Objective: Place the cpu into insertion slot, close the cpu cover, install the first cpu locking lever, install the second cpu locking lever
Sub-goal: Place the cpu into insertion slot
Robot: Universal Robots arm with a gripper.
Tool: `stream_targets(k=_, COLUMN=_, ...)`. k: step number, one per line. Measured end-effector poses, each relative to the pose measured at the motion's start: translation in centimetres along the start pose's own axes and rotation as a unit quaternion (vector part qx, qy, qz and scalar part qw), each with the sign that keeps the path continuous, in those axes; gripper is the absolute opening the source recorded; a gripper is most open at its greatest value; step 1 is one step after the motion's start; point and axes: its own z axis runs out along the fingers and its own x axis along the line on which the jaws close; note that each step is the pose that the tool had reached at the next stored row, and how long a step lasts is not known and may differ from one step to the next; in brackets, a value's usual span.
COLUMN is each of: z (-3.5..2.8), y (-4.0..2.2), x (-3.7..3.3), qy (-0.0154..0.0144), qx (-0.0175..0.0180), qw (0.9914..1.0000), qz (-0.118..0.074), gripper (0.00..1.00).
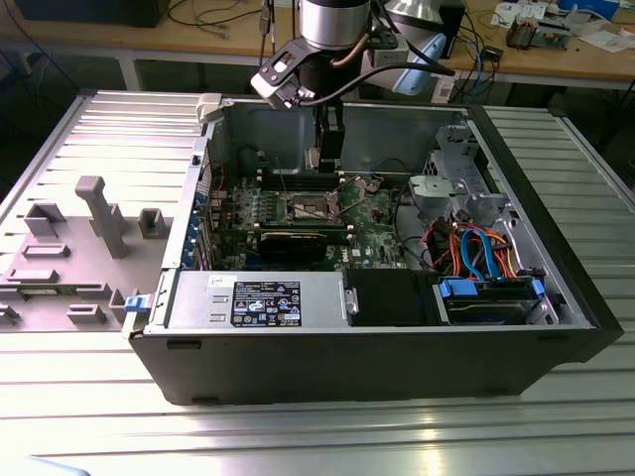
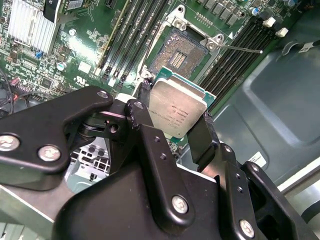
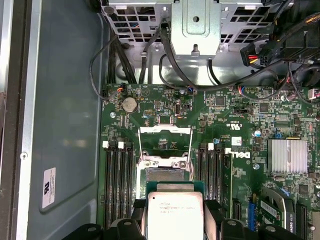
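My gripper (image 2: 174,119) is shut on the cpu (image 2: 178,107), a flat square chip with a silver-grey top, gripped by two opposite edges between the black fingers (image 2: 142,102). The cpu (image 3: 175,215) hangs a little above the green motherboard, just beside the insertion slot (image 3: 164,174). That slot (image 2: 180,54) is open, with its dark contact field bare. The cpu cover (image 3: 165,129) is swung open away from the slot. A thin wire locking lever (image 2: 241,49) sticks out past one corner of the slot. In the exterior view the gripper (image 1: 327,159) reaches down into the open computer case near the insertion slot (image 1: 309,206).
Long black memory slots (image 3: 116,185) flank the socket on both sides. A finned silver heatsink (image 3: 287,156) and a black card (image 1: 303,241) lie nearby. Drive cage (image 1: 451,188), coloured cables (image 1: 476,248) and power supply (image 1: 253,300) crowd the case. A grey fixture (image 1: 104,213) stands outside.
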Motion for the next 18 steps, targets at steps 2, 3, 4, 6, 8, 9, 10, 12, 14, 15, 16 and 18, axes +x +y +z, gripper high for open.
stream_targets(k=2, z=0.0, y=0.0, x=0.0, qy=0.0, qx=0.0, qw=1.0, qz=0.0, gripper=0.55)
stream_targets(k=3, z=0.0, y=0.0, x=0.0, qy=0.0, qx=0.0, qw=1.0, qz=0.0, gripper=0.55)
stream_targets(k=4, z=0.01, y=0.0, x=0.0, qy=0.0, qx=0.0, qw=1.0, qz=0.0, gripper=0.55)
stream_targets(k=6, z=0.01, y=0.0, x=0.0, qy=0.0, qx=-0.0001, qw=1.0, qz=0.002, gripper=0.55)
stream_targets(k=8, z=0.02, y=0.0, x=0.0, qy=-0.0001, qx=-0.0003, qw=0.99997, qz=0.008, gripper=0.55)
stream_targets(k=9, z=0.02, y=0.0, x=0.01, qy=-0.0004, qx=-0.0004, qw=0.99991, qz=0.014, gripper=0.55)
stream_targets(k=10, z=0.01, y=0.0, x=0.01, qy=-0.0005, qx=-0.0004, qw=0.99988, qz=0.015, gripper=0.55)
stream_targets(k=12, z=0.02, y=0.0, x=0.01, qy=-0.0005, qx=-0.0004, qw=0.99987, qz=0.016, gripper=0.55)
stream_targets(k=14, z=0.03, y=0.0, x=0.02, qy=-0.0005, qx=-0.0004, qw=0.99986, qz=0.017, gripper=0.55)
stream_targets(k=15, z=0.04, y=0.0, x=0.02, qy=-0.0006, qx=-0.0004, qw=0.99986, qz=0.017, gripper=0.55)
stream_targets(k=16, z=0.09, y=0.0, x=0.01, qy=-0.0006, qx=-0.0004, qw=0.99986, qz=0.017, gripper=0.55)
stream_targets(k=18, z=0.14, y=0.0, x=0.01, qy=-0.0005, qx=-0.0004, qw=0.99986, qz=0.017, gripper=0.55)
